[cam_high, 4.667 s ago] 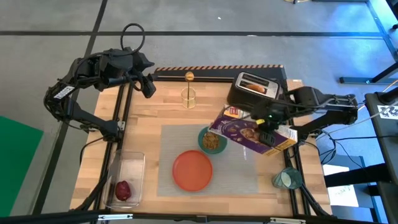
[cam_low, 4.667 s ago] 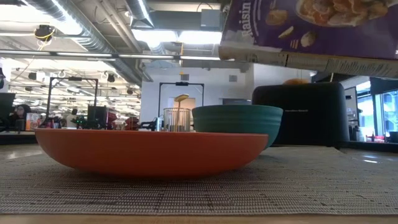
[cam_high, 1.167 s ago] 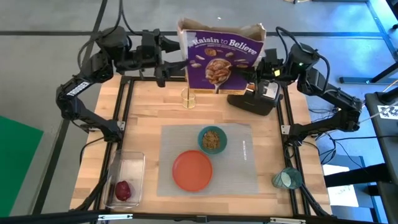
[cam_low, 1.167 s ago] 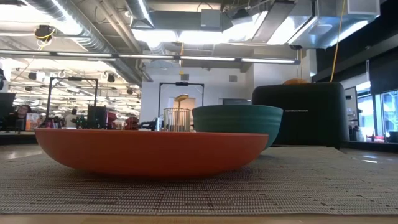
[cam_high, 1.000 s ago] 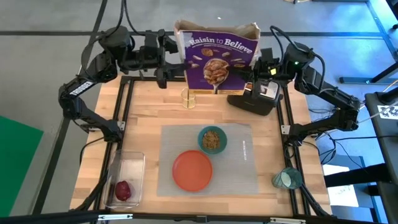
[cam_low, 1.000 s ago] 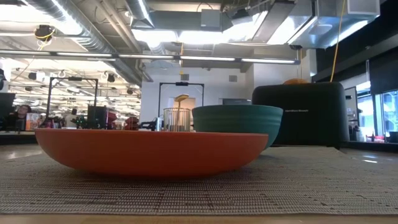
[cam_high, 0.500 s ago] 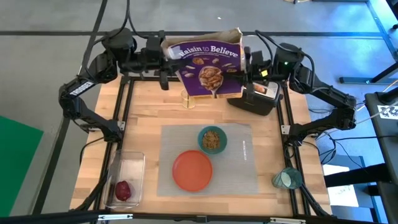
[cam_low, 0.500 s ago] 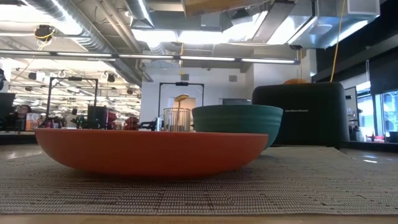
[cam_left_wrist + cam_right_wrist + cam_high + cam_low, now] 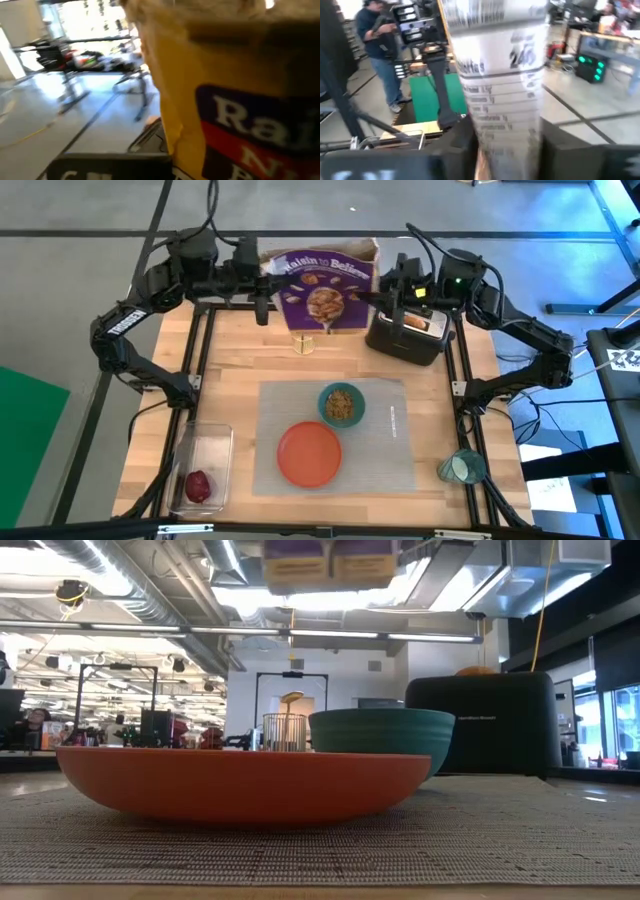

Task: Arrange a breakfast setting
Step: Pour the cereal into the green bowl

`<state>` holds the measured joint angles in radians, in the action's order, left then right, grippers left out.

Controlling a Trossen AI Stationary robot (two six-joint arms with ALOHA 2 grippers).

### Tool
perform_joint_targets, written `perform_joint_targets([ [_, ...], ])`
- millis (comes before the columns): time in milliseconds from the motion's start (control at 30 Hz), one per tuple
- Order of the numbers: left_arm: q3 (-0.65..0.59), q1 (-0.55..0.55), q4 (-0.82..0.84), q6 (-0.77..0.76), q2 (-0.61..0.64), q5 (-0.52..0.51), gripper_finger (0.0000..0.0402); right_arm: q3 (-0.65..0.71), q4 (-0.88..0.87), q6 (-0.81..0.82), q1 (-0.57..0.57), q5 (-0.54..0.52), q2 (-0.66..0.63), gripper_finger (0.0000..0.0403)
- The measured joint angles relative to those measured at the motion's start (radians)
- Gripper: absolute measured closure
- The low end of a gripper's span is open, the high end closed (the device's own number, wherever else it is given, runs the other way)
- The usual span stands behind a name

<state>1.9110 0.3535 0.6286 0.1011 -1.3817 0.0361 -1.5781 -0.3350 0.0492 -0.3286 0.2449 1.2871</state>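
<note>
**Cereal box held aloft between both arms at the table's far edge**

Containers first. Teal bowl [image 9: 323, 402] on the grey placemat [image 9: 390, 450], filled with brown cereal. Just beside it, nearer the front edge, the orange plate [image 9: 309, 453], bare. Clear plastic tub [image 9: 208, 432] at the front left corner, off the mat, holding only the dark red fruit [image 9: 199, 485]. Black toaster [image 9: 385, 340] at the far right, with the bagel [image 9: 412, 321] sitting in its slot. Small wire holder [image 9: 284, 732] at the far middle, with the gold spoon [image 9: 291, 698] standing upright in it. Teal cup [image 9: 462, 468] at the table's right edge, well apart from the mat; contents not discernible.

Purple cereal box [image 9: 325, 290] up in the air over the far edge, above the wire holder. Left gripper [image 9: 264, 288] clamped tight on the box's left edge. Right gripper [image 9: 392, 292] against the box's right edge; whether gripping or letting go cannot be told.

Compared with a second ago: box lower, front panel still upright and readable. Underside of the box now visible along the top of the low view, absent there then. Bowl, plate, tub, fruit, cup and toaster unmoved.
</note>
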Motion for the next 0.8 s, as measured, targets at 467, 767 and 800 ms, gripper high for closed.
perform_joint_targets([
  [467,-0.089,0.030,0.319,-0.105,0.197,-0.484,0.0400,-0.002,-0.124,0.067,0.002,-0.153,-0.043,0.0170],
  [767,-0.616,0.029,0.216,-0.271,0.459,-0.672,0.0401,-0.001,-0.120,0.074,0.002,-0.147,-0.054,0.0190],
  [800,-0.673,0.029,0.191,-0.273,0.477,-0.690,0.0401,-0.001,-0.120,0.074,0.002,-0.147,-0.054,0.0191],
])
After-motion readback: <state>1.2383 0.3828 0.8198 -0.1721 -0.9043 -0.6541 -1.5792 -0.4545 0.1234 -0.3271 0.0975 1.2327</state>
